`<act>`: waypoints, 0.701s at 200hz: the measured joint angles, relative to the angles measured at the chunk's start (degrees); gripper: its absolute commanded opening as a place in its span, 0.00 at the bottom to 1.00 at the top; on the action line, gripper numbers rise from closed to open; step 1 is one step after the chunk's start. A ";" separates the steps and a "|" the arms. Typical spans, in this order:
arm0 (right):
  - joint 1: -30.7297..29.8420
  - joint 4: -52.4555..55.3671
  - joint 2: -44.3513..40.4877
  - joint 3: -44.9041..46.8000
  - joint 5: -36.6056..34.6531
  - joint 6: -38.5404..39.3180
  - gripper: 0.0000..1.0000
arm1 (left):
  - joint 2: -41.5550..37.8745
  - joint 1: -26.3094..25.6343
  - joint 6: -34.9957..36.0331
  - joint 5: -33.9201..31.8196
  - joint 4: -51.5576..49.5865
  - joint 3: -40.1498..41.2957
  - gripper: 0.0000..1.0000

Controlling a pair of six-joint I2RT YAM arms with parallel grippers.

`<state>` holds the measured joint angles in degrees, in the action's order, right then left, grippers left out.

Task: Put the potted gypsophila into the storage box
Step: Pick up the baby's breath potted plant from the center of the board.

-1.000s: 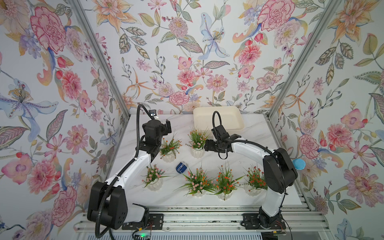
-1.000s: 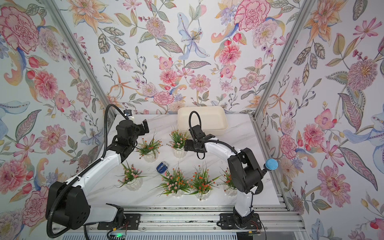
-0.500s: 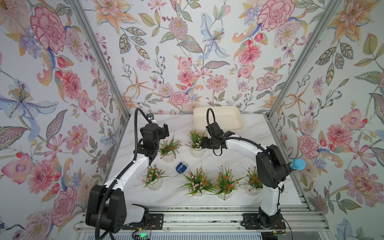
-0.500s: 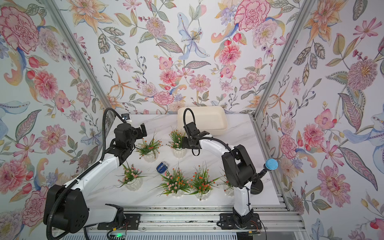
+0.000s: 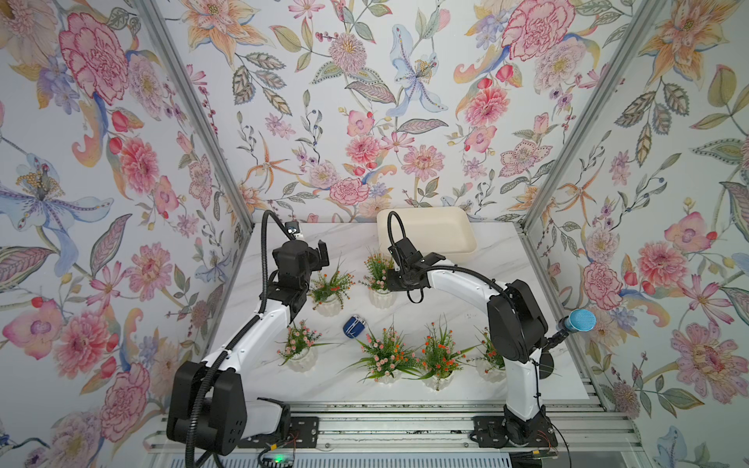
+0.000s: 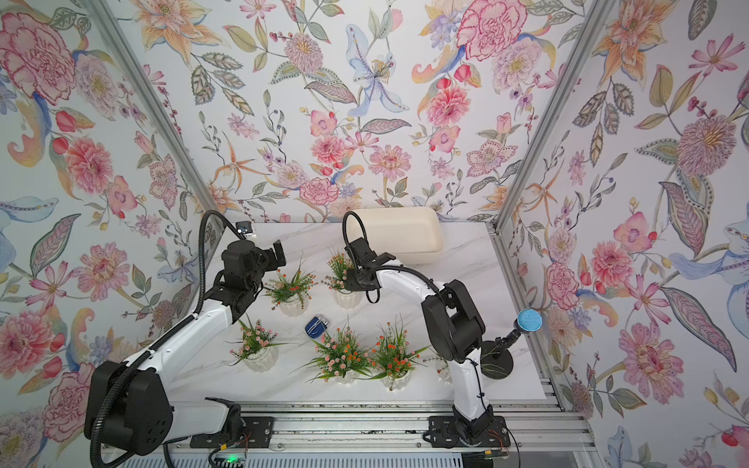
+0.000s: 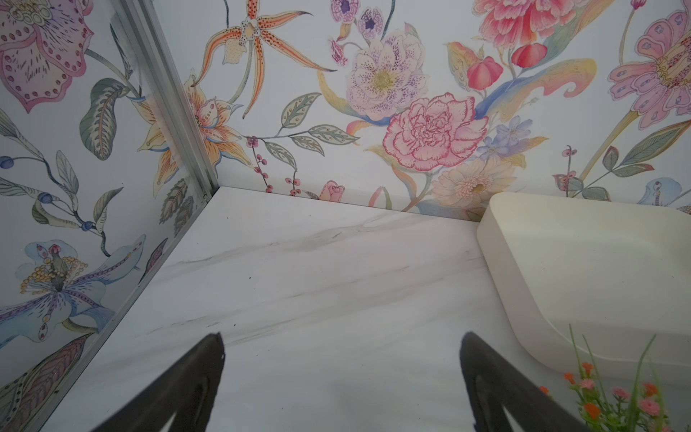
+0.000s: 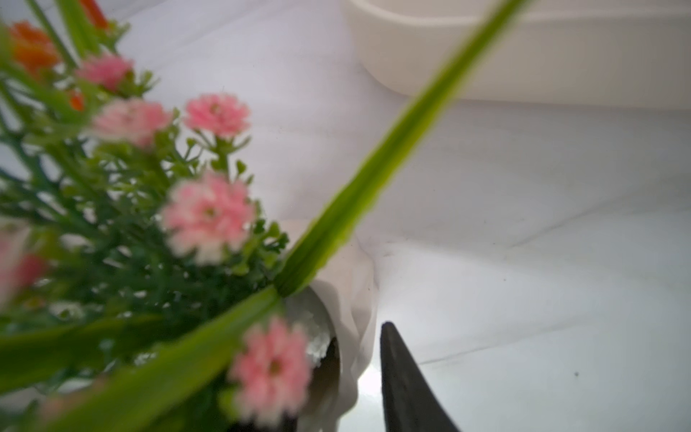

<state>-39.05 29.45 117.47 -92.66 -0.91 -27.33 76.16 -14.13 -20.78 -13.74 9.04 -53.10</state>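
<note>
Several potted gypsophila in white ribbed pots stand on the marble table. My right gripper (image 5: 387,284) (image 8: 359,359) is at the back-middle pot (image 5: 381,299) (image 6: 345,298). One finger is inside the rim and the other finger (image 8: 402,385) is just outside the wall (image 8: 355,299), with a sliver of light between them. That pot rests on the table. My left gripper (image 5: 320,255) (image 7: 342,374) hangs open and empty over bare marble, behind the back-left pot (image 5: 327,304). The cream storage box (image 5: 466,243) (image 6: 433,243) (image 7: 561,262) sits empty at the back.
Front-row pots stand at the left (image 5: 303,360), middle (image 5: 386,375) and right (image 5: 439,379), with one more (image 5: 486,366) partly behind my right arm. A small dark-blue gadget (image 5: 355,326) lies mid-table. A blue-tipped stand (image 6: 529,321) rises at the right edge. Wallpapered walls close three sides.
My right gripper has moved left onto the back-middle pot and its jaws have narrowed around the rim. The left arm has barely moved and stays open.
</note>
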 measured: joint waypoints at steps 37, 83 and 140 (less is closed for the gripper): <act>0.02 1.57 2.12 -2.19 -0.50 0.87 0.18 | 0.00 0.00 0.00 0.00 0.04 0.00 1.00; 0.04 4.24 2.56 -4.74 -0.13 3.06 0.00 | 0.02 0.00 -0.92 0.02 0.04 0.00 1.00; 2.95 7.10 2.67 -7.43 5.18 8.61 0.00 | 0.22 -0.85 -6.95 -0.20 1.25 -0.17 1.00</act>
<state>-36.10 36.56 120.14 -100.09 4.27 -18.72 76.38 -14.98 -27.73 -13.93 10.28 -53.28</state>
